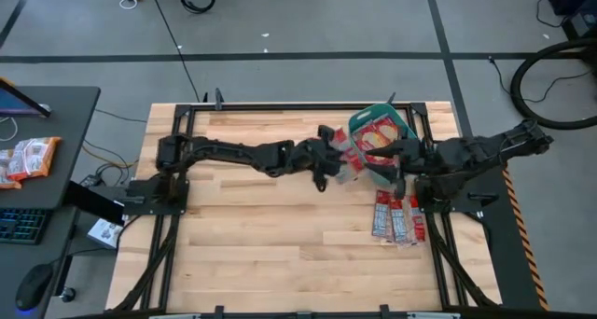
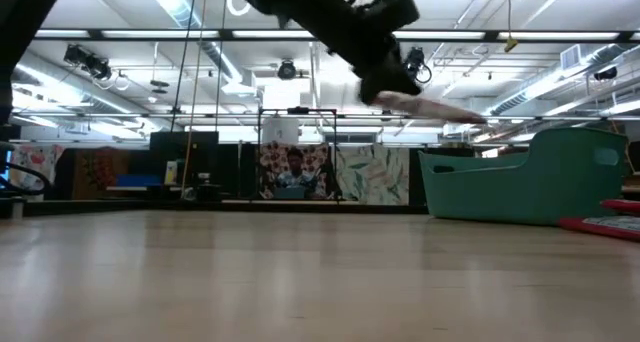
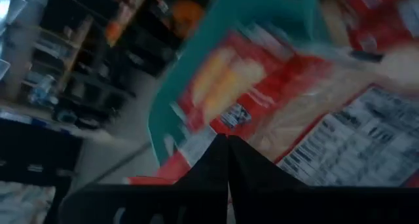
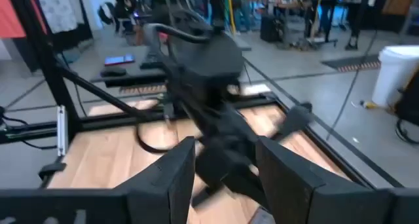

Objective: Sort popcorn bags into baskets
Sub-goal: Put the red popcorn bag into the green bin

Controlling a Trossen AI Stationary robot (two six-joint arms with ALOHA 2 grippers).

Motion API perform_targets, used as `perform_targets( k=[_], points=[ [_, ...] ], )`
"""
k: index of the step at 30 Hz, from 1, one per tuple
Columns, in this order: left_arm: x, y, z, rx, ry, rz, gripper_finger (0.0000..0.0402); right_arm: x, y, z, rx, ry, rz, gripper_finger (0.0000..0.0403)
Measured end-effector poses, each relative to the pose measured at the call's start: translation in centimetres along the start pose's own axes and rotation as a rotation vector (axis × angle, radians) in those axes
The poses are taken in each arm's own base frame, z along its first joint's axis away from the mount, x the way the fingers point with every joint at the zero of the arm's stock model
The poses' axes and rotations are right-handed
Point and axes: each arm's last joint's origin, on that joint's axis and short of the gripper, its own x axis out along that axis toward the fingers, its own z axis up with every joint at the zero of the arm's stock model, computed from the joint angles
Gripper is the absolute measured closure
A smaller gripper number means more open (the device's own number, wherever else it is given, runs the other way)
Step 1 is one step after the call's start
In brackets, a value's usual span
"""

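Carrying one popcorn bag (image 2: 430, 106) flat and above the surface, the left gripper (image 1: 334, 160) has its fingers (image 3: 226, 160) pressed together on the packet's near edge, and in the low view the bag juts out nearly level from the fingers toward the teal basket (image 1: 403, 124), its long axis running from the gripper toward the tub. From above, the basket sits at about one o'clock from the middle of the surface (image 1: 270, 244), near the far edge, and tilted so that its long axis runs roughly from eleven to five o'clock. At least one or two red packets (image 1: 375, 137) already lie inside it, face up, so part of the sorting looks done. A cluster of further bags (image 1: 396, 218) remains on the wood at about four o'clock from the surface's middle, laid side by side with their long axes running near to far; I count roughly three or four, though they overlap too much to be sure. So the task seems somewhere around its middle, with the held bag not yet released over the tub. The right gripper (image 4: 226, 168) hangs high over the basket, its fingers spread and holding nothing, facing the left arm across the surface.
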Motion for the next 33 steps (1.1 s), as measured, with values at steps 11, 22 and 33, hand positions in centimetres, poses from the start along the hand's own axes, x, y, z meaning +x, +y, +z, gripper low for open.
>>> perform_targets(
  k=[11,22,33],
  points=[
    [4.8,0.3,-2.3,-0.103,-0.204,0.159,0.0401,-0.5,0.4,1.1,-0.042,-0.101,0.035,0.0235],
    [10.0,2.2,-1.2,-0.195,-0.314,0.190,0.0401,-0.1,0.6,0.9,-0.063,-0.092,0.034,0.0235],
    [15.6,0.2,-4.8,-0.262,-0.302,0.130,0.0368,0.0,0.7,0.9,-0.052,-0.089,0.037,0.0235]
  ],
)
